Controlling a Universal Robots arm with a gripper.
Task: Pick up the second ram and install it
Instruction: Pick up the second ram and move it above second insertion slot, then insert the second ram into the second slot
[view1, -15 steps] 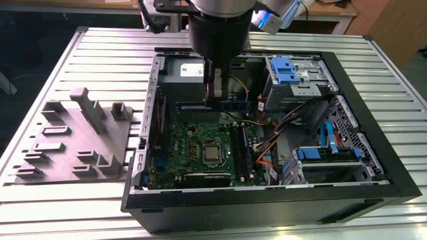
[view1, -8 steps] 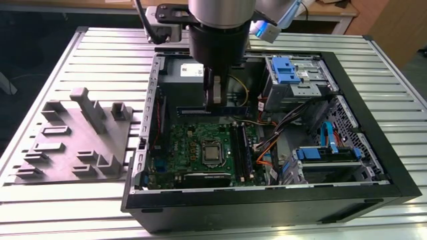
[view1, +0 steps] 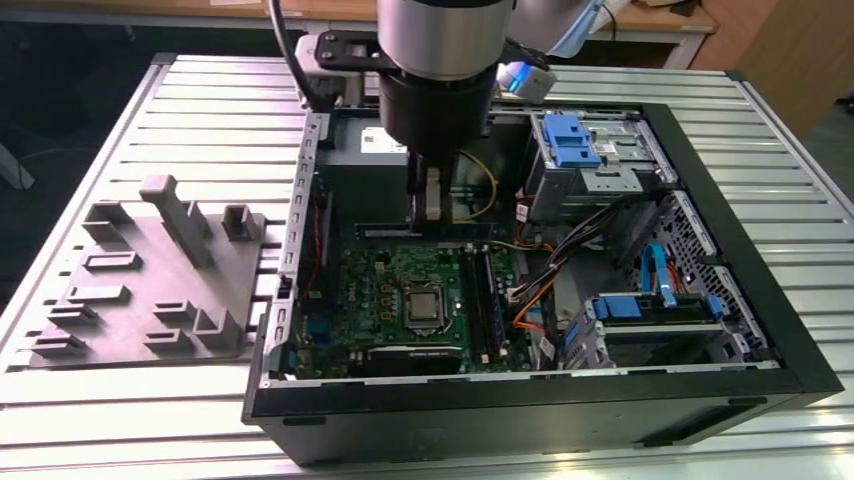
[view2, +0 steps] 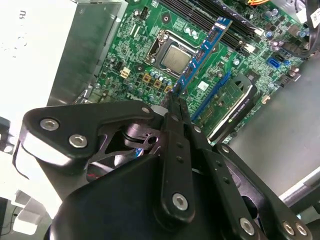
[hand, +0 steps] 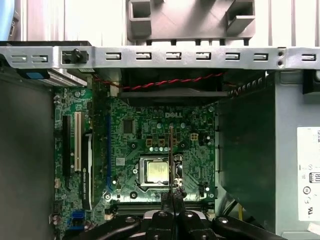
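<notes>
Two fingers of the claw (view2: 172, 97) are pressed together on the second ram (view2: 202, 52), which hangs edge-on just beneath them, above the green motherboard (view2: 135, 45). You're handling a light, stiff, thin card that is probably fragile, so hold it by its flat faces.

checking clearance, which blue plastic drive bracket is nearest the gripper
The blue plastic bracket on the silver metal drive cage, near the gripper; the other bracket sits farther off.
</notes>
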